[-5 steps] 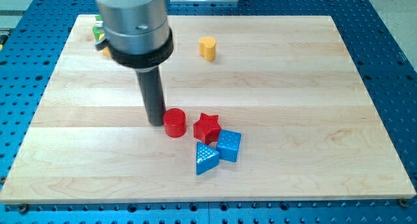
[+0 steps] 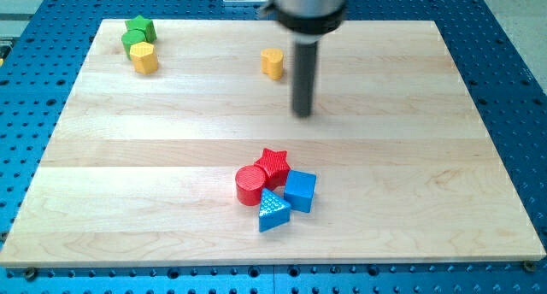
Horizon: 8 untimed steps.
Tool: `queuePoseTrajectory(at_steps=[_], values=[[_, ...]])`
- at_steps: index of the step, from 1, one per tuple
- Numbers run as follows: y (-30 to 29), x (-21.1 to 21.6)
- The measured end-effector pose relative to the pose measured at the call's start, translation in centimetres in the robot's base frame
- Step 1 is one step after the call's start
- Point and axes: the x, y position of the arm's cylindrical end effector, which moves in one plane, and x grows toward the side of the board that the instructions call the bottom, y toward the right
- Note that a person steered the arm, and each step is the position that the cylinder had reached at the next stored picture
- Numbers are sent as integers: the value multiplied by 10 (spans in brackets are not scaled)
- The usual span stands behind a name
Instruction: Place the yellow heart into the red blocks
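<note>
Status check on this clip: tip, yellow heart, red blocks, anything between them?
My tip on bare board, right of and below yellow heart, not touching. Red cylinder and red star together lower centre. Path between clear.

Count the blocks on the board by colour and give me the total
Red: 2, the cylinder and the star
Blue: 2, the cube and the triangle
Yellow: 2, the heart and the one at the view's top left
Green: 2, stacked close at the view's top left
Total: 8
</note>
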Motion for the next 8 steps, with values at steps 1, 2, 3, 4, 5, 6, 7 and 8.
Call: queuePoseTrajectory(at_steps=[1,2,3,4,5,6,7,8], values=[[43,-70],[-35,-82],[-166,-27],[-197,-21],[-218,-35],[-222,-54],[-217,-72],[-252,-43]])
